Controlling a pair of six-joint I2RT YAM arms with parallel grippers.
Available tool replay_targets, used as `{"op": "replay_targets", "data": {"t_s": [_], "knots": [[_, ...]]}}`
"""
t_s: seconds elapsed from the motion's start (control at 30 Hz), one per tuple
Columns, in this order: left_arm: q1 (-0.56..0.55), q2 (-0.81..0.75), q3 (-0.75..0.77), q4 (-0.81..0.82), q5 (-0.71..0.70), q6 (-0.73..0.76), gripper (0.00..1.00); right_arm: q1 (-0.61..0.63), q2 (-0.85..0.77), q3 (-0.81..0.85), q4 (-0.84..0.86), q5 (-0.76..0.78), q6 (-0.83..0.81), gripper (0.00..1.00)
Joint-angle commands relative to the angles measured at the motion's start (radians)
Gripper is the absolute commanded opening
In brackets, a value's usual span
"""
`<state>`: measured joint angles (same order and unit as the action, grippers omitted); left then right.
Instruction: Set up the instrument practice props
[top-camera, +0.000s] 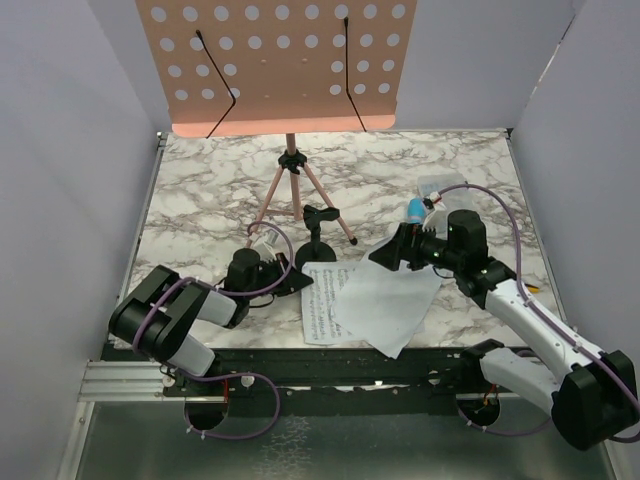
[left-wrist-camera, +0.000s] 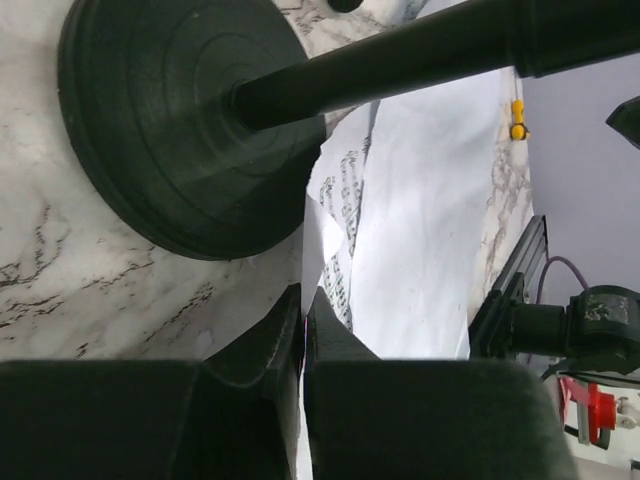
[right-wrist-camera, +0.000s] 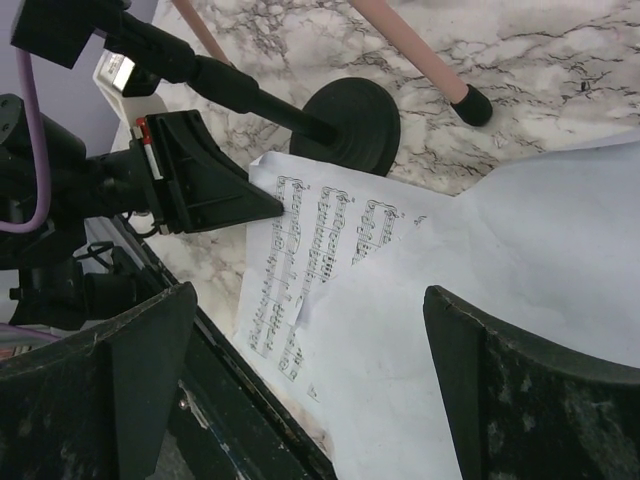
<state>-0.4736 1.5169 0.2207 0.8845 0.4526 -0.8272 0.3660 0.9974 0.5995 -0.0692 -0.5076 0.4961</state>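
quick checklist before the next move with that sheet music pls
1. Left jaws pinching the printed page at its edge: ok.
2. Right jaws open above the blank page: ok.
3. Blank page lying off the printed page: not ok, it overlaps it.
4. Mic stand base off the printed page: cannot tell.
5. Music stand upright, ledge bare: ok.
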Motion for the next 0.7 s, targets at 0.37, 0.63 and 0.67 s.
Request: {"op": "replay_targets", "data": {"t_s": [0.37,0.63,0.67], "knots": [[-0.005,-0.453,0.159,-0.414,0.084,0.145,0.00,-0.003,-0.099,-0.018,0.060,-0.147,-0.102,1.00],[-0.007,-0.668,0.339,-0.872,-0.001,0.311,0.00,-0.004,-0.166,-0.009,0.086,-0.188,-0.147,1.00],[-0.007,-0.680,0.360,-0.891,0.007,0.316,0.00,-0.004,-0.172,-0.008,0.087,-0.191,-0.150,1.00]]}}
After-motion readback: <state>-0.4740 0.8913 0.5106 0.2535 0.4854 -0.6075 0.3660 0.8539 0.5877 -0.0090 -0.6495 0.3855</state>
